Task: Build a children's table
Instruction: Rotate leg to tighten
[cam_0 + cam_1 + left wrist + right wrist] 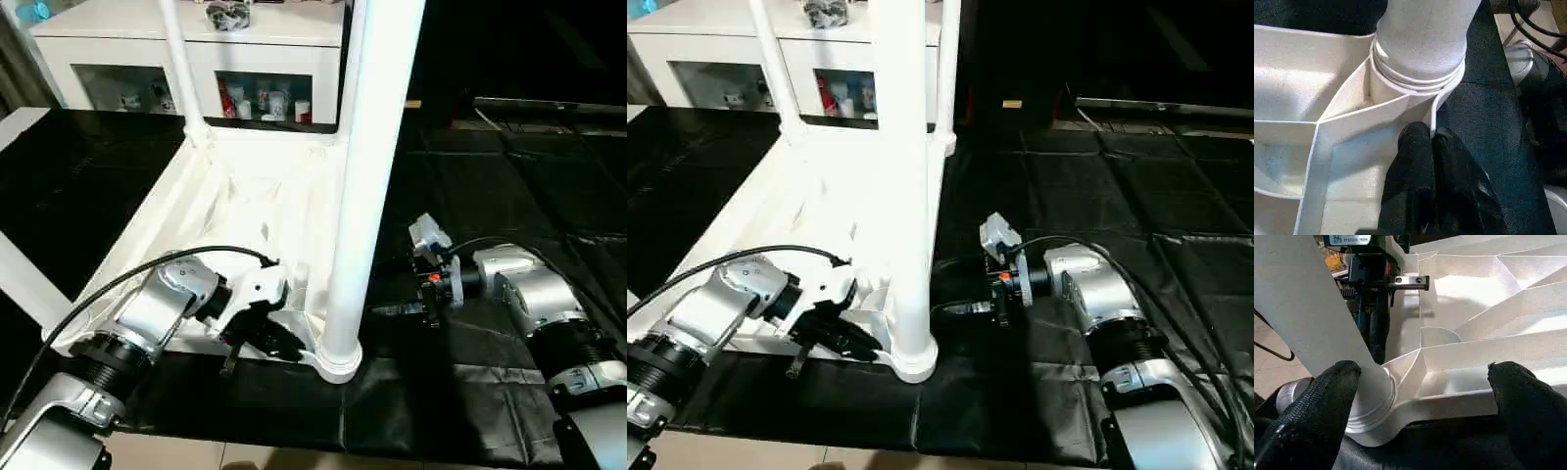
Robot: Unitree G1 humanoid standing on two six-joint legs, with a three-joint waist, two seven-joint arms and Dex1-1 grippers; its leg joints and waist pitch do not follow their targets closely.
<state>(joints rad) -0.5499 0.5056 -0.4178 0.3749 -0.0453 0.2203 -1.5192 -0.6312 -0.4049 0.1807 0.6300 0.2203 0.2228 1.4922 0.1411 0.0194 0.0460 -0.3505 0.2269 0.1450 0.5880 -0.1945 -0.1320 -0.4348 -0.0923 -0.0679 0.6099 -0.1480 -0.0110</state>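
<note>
White plastic, near corner: the near leg (pixel 367 186) stands upright in the round corner socket (pixel 338 357) of the table top (pixel 245 211), which lies ribbed side up on the black mat (pixel 490 186).
Left pincer (pixel 1431 142): clenched on the thin rim wall just beside that socket, steadying the top.
Right pincer (pixel 1422 377): released, fingers (pixel 1334 382) spread wide in the air to the right of the leg, short of it.
Step in hand, judged: seating the near leg; grip low near the collar, keep the leg plumb and keep the rim pinned.
Open room: bare mat to the right of the top.
Far edge: two more legs (pixel 179 64) upright at the far corners; the cabinet (pixel 196 59) stands close behind.
</note>
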